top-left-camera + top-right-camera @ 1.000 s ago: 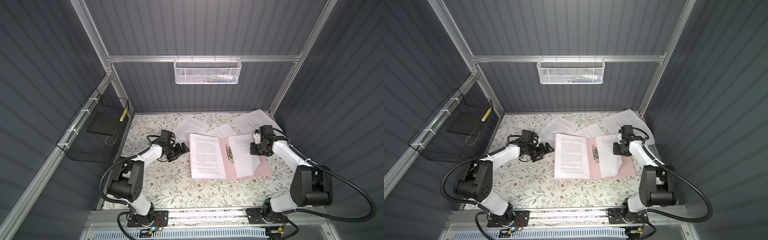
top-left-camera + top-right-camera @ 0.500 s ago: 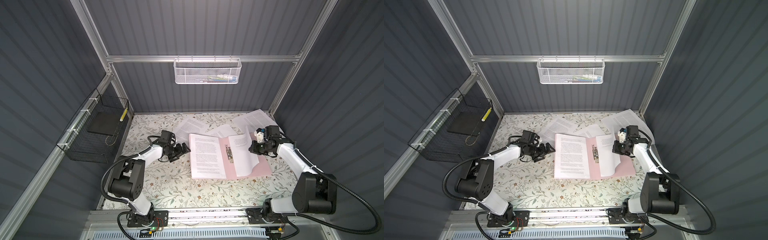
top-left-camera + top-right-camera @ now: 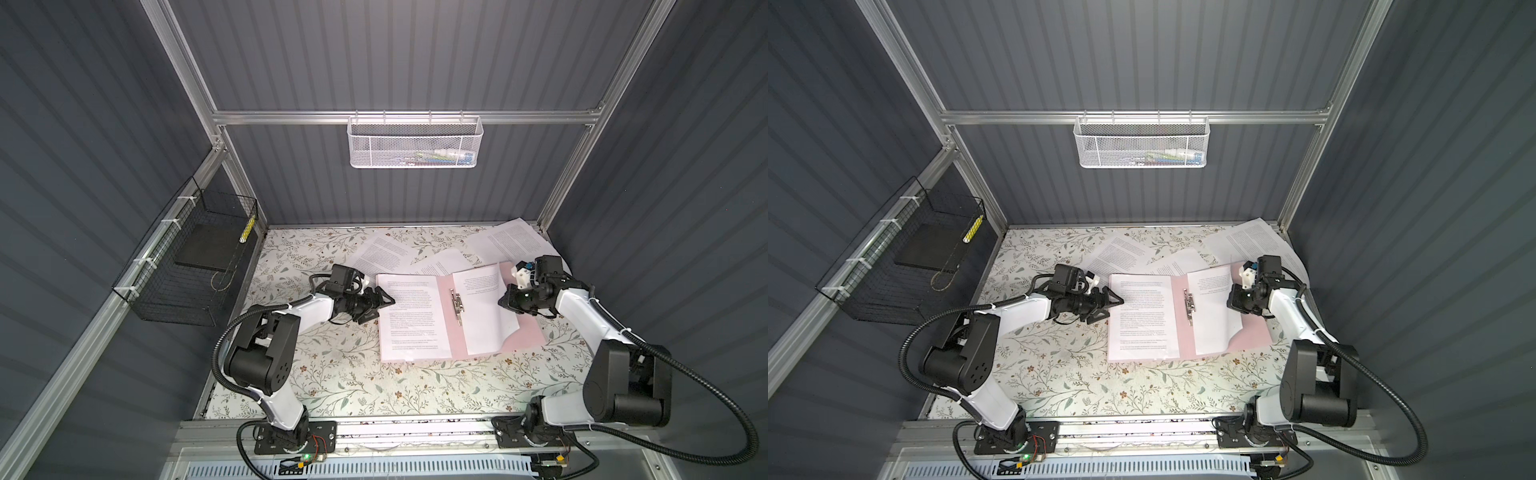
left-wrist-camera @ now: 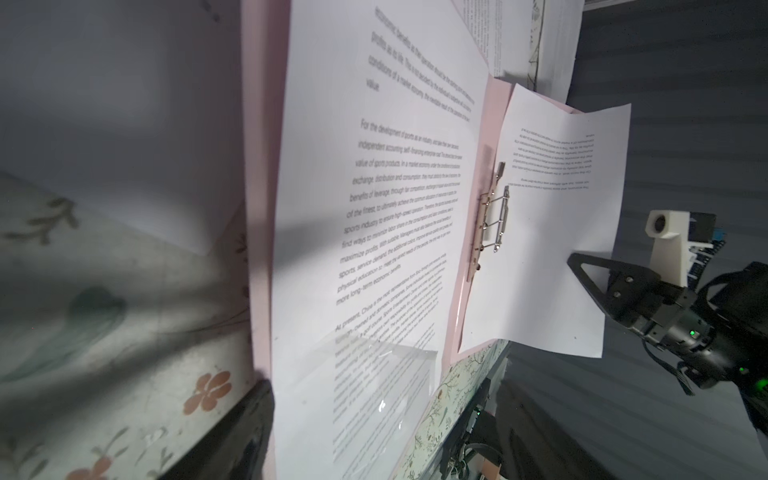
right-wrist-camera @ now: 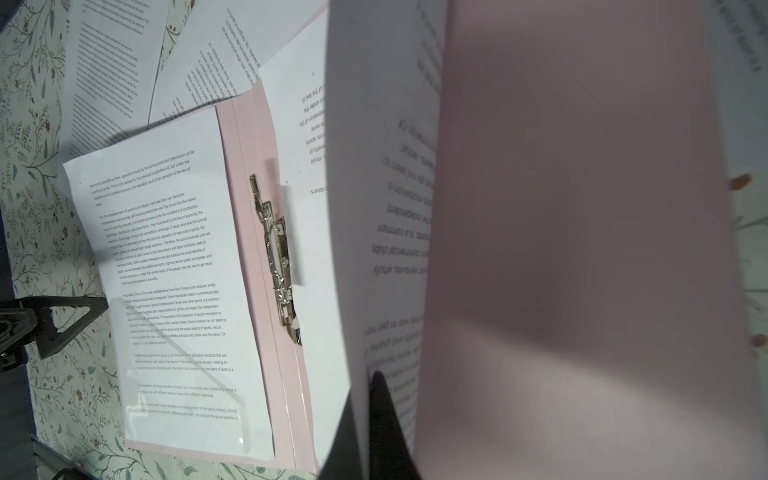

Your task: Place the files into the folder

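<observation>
My right gripper [image 3: 505, 301] pinches a white printed paper sheet [image 3: 482, 307], arching it over the thin pale pink folder [image 3: 530, 334] open near the floral table [image 3: 332, 374]'s right edge | left gripper [image 3: 376, 309], jaws spread, flanks the folder's left edge, likely to steady it.

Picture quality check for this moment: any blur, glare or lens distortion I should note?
Right wrist view: the lifted sheet near the lens is blurred, the clip sharp. Left wrist view: nearby tablecloth is soft, glare on the clear pocket. Both top views: sharp, evenly lit, frame posts splay outward.
</observation>
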